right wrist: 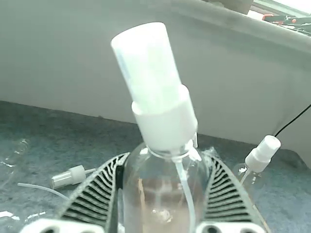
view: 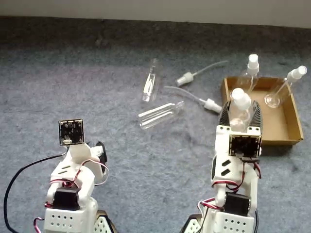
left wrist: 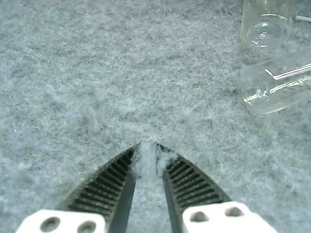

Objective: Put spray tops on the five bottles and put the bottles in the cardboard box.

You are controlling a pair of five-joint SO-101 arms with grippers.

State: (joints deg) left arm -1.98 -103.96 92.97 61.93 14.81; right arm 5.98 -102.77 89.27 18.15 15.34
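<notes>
right wrist view: ribbed right pincer (right wrist: 165,158) clamped on clear cylindrical bottle (right wrist: 155,199), left pincer (left wrist: 148,145) together

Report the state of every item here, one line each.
Held bottle: spray top on.
Right tool: shut on held bottle.
Left tool: shut, empty.
Back boxed bottle: spray top on.
Side boxed bottle: spray top on.
Far lying bottle: uncapped, on its side.
Near lying bottle: uncapped, on its side.
Far loose top: unattached.
Near loose top: unattached.
Cardboard box: open, two bottles inside.
</notes>
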